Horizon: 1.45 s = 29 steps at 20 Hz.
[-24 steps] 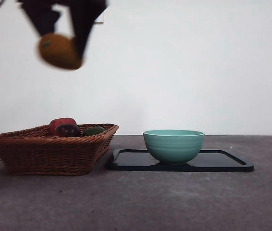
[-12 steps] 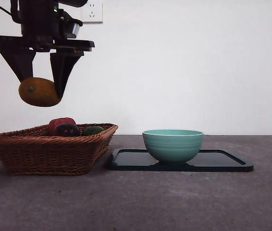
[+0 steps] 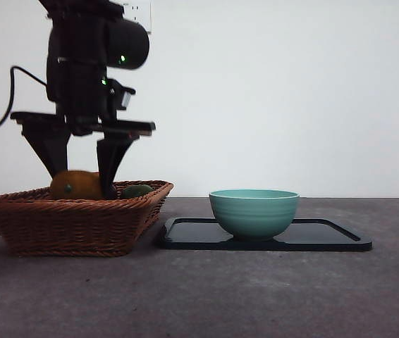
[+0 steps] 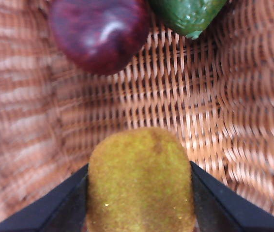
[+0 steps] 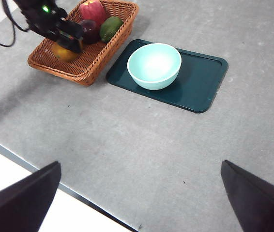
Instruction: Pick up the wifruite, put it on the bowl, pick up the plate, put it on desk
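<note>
Your left gripper (image 4: 139,203) has its jaws clamped on the wifruite (image 4: 141,181), down inside the wicker basket (image 3: 72,222), long axis running out ahead between them. The bowl (image 3: 254,211) sits on its tray at your three o'clock, but lower the wifruite into the basket and let go there. Your right gripper (image 5: 137,203) waits high over the counter (image 5: 142,145), jaws spread wide and empty.

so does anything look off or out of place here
No, the left gripper holds the wifruite low inside the wicker basket. Nothing is spilled, tipped or damaged.
</note>
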{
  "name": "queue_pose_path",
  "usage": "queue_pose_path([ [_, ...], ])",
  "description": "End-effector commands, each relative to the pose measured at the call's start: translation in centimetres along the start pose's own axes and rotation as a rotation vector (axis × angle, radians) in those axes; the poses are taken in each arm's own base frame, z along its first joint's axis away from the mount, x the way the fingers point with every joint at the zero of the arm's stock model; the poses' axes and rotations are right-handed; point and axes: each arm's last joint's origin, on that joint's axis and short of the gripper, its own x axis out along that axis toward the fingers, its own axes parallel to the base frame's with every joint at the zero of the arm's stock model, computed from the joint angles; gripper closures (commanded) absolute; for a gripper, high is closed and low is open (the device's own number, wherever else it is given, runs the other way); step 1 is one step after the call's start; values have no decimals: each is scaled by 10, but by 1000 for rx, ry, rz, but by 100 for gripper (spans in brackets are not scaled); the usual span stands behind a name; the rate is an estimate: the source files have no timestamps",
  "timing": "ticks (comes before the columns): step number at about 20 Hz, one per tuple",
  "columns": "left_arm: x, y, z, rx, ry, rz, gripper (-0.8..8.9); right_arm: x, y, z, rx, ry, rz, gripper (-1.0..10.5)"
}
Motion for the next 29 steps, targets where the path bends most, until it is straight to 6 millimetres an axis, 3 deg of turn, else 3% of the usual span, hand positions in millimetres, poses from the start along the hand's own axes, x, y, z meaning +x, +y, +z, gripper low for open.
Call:
queue_pose_path([
  [1, 11, -5, 4, 0, 11, 0, 572, -2, 0, -6, 16, 64, -4, 340],
  [17, 42, -12, 4, 23, 89, -3, 562, -2, 0, -6, 17, 64, -3, 340],
  [18, 42, -12, 4, 23, 91, -3, 524, -2, 0, -6, 17, 64, -3, 340],
  [20, 41, -11, 4, 42, 95, -2, 358, -2, 0, -6, 17, 65, -3, 340],
  [22, 35, -10, 5, 61, 102, 0, 270, -2, 0, -6, 17, 65, -3, 340],
  [25, 17, -8, 12, 66, 82, -6, 250, -2, 0, -6, 17, 65, -3, 340],
  [29, -30, 1, 14, 66, -23, -35, 251, -2, 0, -6, 17, 65, -3, 340],
])
